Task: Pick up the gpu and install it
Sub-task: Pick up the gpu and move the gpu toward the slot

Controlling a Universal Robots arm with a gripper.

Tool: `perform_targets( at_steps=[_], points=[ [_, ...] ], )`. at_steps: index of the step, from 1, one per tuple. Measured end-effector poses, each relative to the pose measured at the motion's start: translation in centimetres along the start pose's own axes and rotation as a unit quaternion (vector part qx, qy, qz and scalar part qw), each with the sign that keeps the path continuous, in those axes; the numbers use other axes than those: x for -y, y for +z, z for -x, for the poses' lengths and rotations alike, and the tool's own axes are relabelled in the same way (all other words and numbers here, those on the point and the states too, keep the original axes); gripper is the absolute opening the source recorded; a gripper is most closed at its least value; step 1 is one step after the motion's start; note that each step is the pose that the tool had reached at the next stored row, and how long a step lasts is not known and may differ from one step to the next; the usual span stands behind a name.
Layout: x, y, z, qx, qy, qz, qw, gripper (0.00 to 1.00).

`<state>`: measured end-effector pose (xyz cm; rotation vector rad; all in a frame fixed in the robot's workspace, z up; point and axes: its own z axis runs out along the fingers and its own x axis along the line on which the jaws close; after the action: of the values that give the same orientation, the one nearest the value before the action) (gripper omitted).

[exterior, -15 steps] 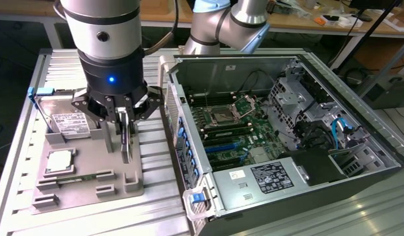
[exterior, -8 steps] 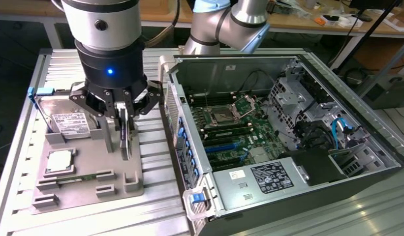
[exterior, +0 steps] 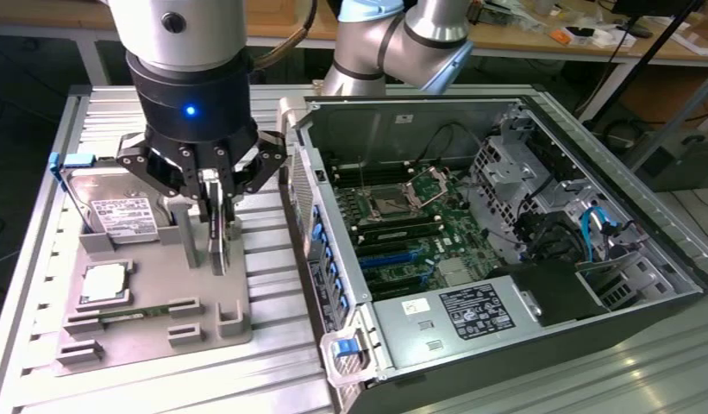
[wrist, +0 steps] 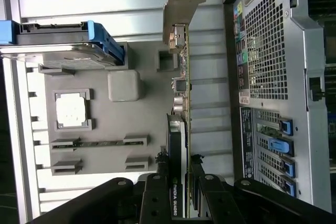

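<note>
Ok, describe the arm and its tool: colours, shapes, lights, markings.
The arm is built of round silver-grey tubes, with a pale blue cap on one joint. Its wrist is a silver cylinder, followed by a black cylindrical body with a small lit blue light. The tool has black linked fingers studded with small pivot bolts.

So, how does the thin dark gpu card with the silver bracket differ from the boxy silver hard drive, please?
The thin dark gpu card stands upright on its edge; the boxy silver hard drive leans back. The gpu card is far slimmer than the hard drive. The gripper is closed on the gpu card; the hard drive is untouched. Both sit in the grey holder tray.
</note>
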<state>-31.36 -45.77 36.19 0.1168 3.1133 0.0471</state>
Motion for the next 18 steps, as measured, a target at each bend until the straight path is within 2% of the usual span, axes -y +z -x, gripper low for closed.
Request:
perform_targets(
  at_steps=[10,18],
  points=[
    [-0.06,-1.82,0.0,-0.0028,0.000,-0.0002,1.0000,0.27],
    [-0.07,-2.38,0.1,-0.0035,0.000,-0.0002,1.0000,0.27]
  ],
)
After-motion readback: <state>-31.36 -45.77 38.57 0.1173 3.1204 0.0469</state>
